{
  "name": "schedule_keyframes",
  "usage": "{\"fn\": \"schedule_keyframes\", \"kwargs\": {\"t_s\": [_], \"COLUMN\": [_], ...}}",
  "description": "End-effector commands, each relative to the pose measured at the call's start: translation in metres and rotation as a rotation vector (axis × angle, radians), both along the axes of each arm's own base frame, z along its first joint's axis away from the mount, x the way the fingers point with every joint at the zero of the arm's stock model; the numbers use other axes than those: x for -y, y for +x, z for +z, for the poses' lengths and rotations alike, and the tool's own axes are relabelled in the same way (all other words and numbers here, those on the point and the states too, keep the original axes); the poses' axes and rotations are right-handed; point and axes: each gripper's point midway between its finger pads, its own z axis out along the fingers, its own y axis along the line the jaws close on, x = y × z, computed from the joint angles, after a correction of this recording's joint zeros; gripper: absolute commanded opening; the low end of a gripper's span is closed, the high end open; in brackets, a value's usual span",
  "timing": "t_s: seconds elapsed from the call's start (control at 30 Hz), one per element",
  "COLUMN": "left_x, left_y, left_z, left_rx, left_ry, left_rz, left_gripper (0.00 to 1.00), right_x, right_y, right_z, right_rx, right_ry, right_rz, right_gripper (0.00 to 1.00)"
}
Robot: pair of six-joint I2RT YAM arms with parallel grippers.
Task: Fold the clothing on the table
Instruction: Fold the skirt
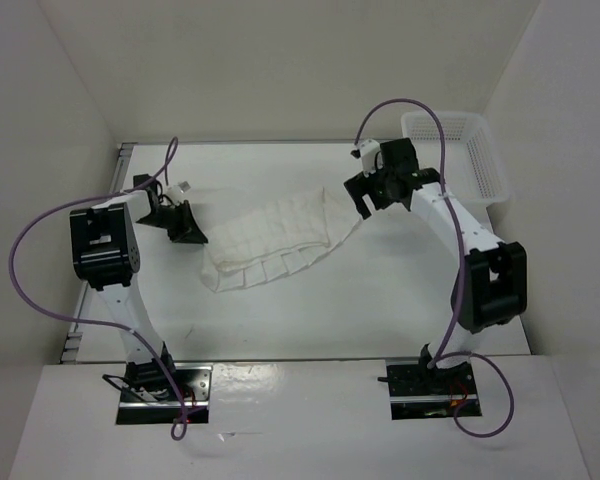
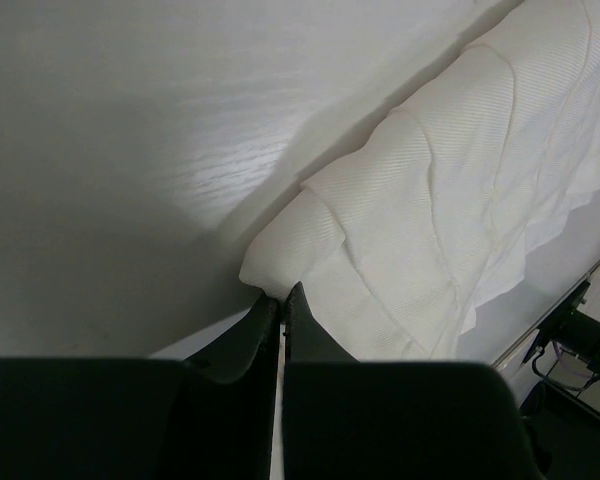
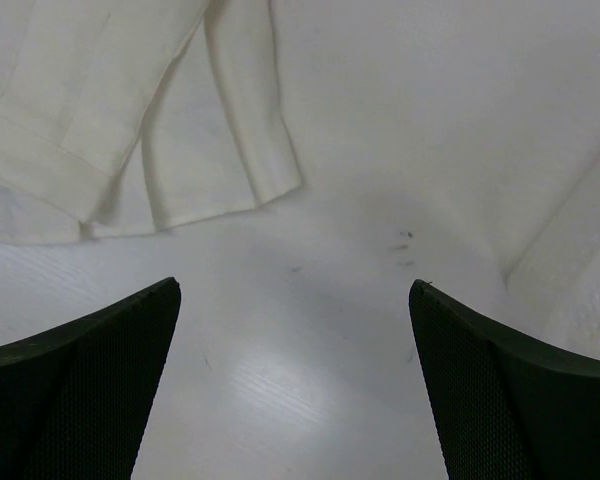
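Your clothing (image 1: 280, 238) lies across the middle of the table (image 1: 310, 315), running from 8 to 2 o'clock. Left gripper (image 2: 282, 292) pressed closed at its 9 o'clock end; can't tell if fabric is caught. Right gripper (image 3: 292, 290) spread wide, empty, at the 2 o'clock end.

A white, thin, pleated fabric garment (image 1: 280, 240) is spread as a long band across the middle of the flat matte white surface (image 1: 310, 320), laid diagonally from the near left to the far right. Parallel pleats are seen along its length, with a stepped, fanned edge on the near side. The left end is folded over and rounded, while the right end narrows to a thin strip.
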Motion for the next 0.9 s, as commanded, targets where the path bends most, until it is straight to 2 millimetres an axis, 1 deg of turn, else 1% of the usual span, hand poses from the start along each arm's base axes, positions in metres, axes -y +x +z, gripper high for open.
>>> {"fn": "schedule_keyframes", "kwargs": {"t_s": [0.0,0.03,0.07,0.1,0.13,0.2,0.23,0.27,0.3,0.33,0.37,0.4,0.43,0.47,0.5,0.57,0.77,0.87], "left_x": [-0.017,-0.016,-0.020,-0.020,-0.019,-0.019,-0.020,-0.020,-0.019,-0.019,-0.018,-0.017,-0.017,-0.018,-0.017,-0.017,-0.017,-0.018], "left_y": [-0.012,-0.015,-0.016,-0.016,-0.020,-0.019,-0.022,-0.021,-0.025,-0.025,-0.028,-0.028,-0.033,-0.029,-0.032,-0.030,-0.031,-0.029], "left_z": [-0.006,-0.008,-0.005,-0.005,-0.008,-0.005,-0.008,-0.005,-0.007,-0.007,-0.009,-0.009,-0.012,-0.009,-0.011,-0.011,-0.014,-0.014], "left_rx": [-0.002,-0.010,-0.011,-0.011,-0.021,-0.012,-0.025,-0.022,-0.033,-0.033,-0.049,-0.056,-0.070,-0.059,-0.072,-0.067,-0.076,-0.066], "left_ry": [0.074,0.072,0.072,0.072,0.070,0.072,0.079,0.078,0.076,0.076,0.070,0.067,0.073,0.073,0.069,0.067,0.072,0.075], "left_rz": [-0.006,-0.007,0.002,0.002,0.002,0.002,0.004,0.013,0.012,0.012,0.020,0.030,0.031,0.042,0.049,0.060,0.071,0.071], "left_gripper": [0.00,0.00,0.00,0.00,0.00,0.00,0.00,0.00,0.00,0.00,0.00,0.00,0.00,0.00,0.00,0.00,0.00,0.00], "right_x": [-0.034,-0.036,-0.043,-0.047,-0.052,-0.053,-0.054,-0.053,-0.051,-0.050,-0.048,-0.042,-0.043,-0.045,-0.041,-0.044,-0.052,-0.058], "right_y": [0.015,0.021,0.026,0.026,0.031,0.035,0.042,0.041,0.043,0.048,0.049,0.053,0.056,0.054,0.055,0.056,0.046,0.040], "right_z": [0.006,-0.010,-0.008,-0.013,-0.026,-0.037,-0.049,-0.056,-0.059,-0.067,-0.070,-0.072,-0.069,-0.079,-0.080,-0.082,-0.093,-0.103], "right_rx": [-0.023,-0.060,-0.064,-0.093,-0.131,-0.171,-0.192,-0.225,-0.245,-0.263,-0.281,-0.284,-0.292,-0.326,-0.337,-0.348,-0.405,-0.433], "right_ry": [0.114,0.124,0.146,0.181,0.193,0.244,0.255,0.273,0.311,0.326,0.346,0.366,0.398,0.412,0.426,0.444,0.501,0.517], "right_rz": [0.141,0.158,0.178,0.213,0.234,0.249,0.258,0.259,0.264,0.271,0.269,0.261,0.262,0.264,0.257,0.267,0.281,0.283], "right_gripper": [0.99,0.99,0.99,0.99,0.99,0.99,0.99,0.99,0.99,0.99,0.99,0.99,0.99,0.99,0.99,0.99,0.99,0.99]}}
